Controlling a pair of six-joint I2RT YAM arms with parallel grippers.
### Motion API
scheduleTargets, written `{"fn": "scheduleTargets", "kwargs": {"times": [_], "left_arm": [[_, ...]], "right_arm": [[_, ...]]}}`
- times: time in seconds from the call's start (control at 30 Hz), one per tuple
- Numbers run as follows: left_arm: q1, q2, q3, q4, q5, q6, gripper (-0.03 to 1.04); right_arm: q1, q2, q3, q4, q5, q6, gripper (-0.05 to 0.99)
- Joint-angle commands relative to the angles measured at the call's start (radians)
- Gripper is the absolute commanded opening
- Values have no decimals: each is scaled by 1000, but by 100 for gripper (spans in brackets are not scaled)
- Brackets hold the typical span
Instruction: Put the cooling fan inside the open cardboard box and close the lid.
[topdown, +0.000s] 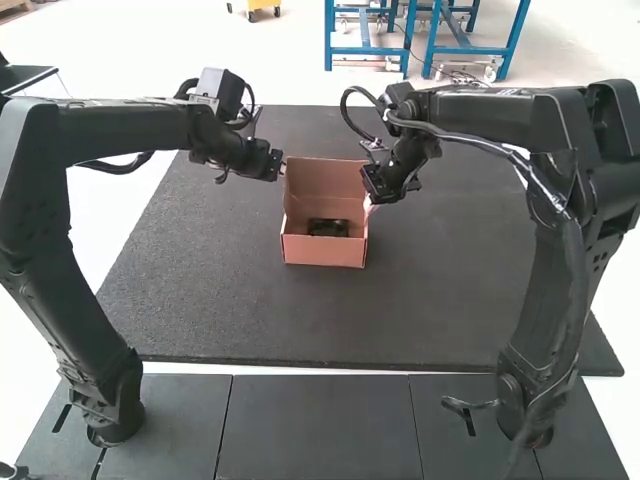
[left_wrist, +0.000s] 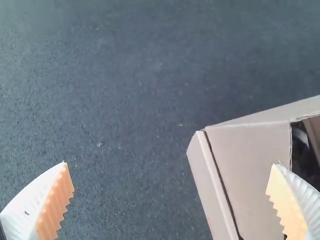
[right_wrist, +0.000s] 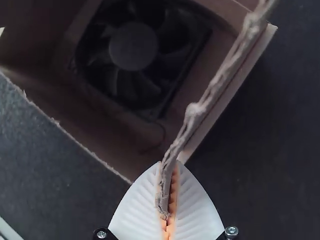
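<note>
Right gripper (right_wrist: 167, 172) clamped on cardboard box (topdown: 322, 243) edge, apparently at its right side. Fan (right_wrist: 134, 52) lies inside; left gripper (topdown: 272, 160) fingers apart, beside rear-left corner

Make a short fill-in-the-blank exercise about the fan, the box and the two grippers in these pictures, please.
1. The fan lies ____ the cardboard box.
2. The right gripper is ____ on a side flap of the box.
3. The left gripper is ____, near a corner of the box and holding nothing.

Missing words: inside; shut; open.
</note>
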Motion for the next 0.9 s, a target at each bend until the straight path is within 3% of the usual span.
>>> {"fn": "scheduleTargets", "kwargs": {"times": [0.0,0.13,0.37,0.53,0.63,0.87], "left_arm": [[-1,-38,-2,2,10,8,91],[5,-39,0,16,5,8,91],[11,-41,3,17,-27,18,91],[45,-39,3,-4,-111,48,91],[71,-39,4,7,-147,50,91],[81,-30,41,74,-147,50,91]], "right_arm": [[20,-39,-4,-7,-21,-9,-2],[20,-39,-1,-7,-16,6,30],[20,-43,0,-17,-10,15,46],[20,-43,48,-69,-12,29,65],[20,-60,91,-122,-13,29,73],[20,-164,104,-122,-7,23,74]]}}
